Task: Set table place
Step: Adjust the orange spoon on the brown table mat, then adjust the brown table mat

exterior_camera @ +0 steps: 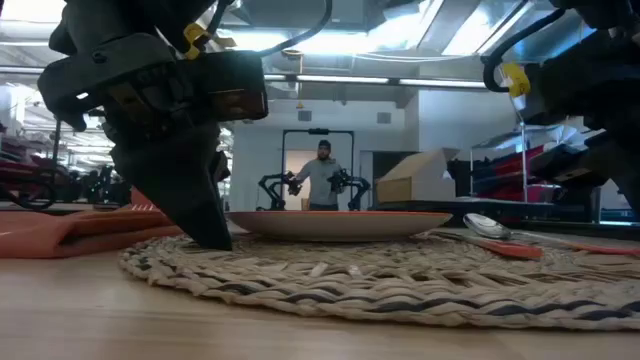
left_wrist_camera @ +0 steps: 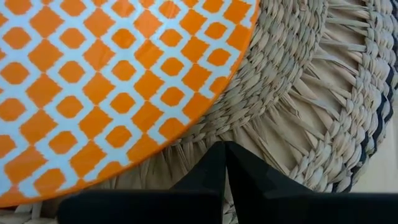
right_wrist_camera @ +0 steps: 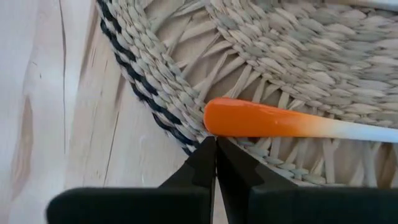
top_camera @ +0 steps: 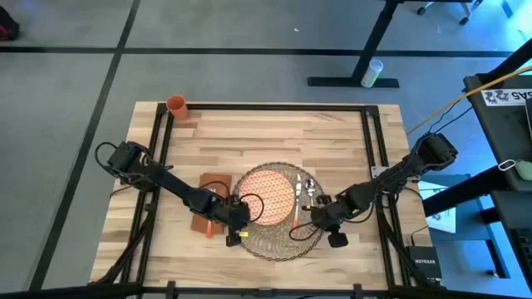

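1. Straw, woven and beige: the mat (top_camera: 274,246) at the near middle of the bench (top_camera: 249,133), with an orange-patterned plate (top_camera: 268,195) on its centre and a rust napkin (top_camera: 212,214) just to the left.
2. Left end effector (left_wrist_camera: 224,149) pinched tight and empty, tips down on the weave just beside the plate's near-left edge.
3. Right end effector (right_wrist_camera: 215,144) also pinched tight on nothing, tips at the orange end of a utensil handle (right_wrist_camera: 261,119) lying across the mat's right rim, with a spoon (top_camera: 309,189) alongside.
4. Probable step: straightening the cutlery beside the plate.
5. Push low and slowly at the handle end, parallel to the plate's edge.
6. Pin the mat with the left tips against sliding, and avoid snagging the lacy rim.
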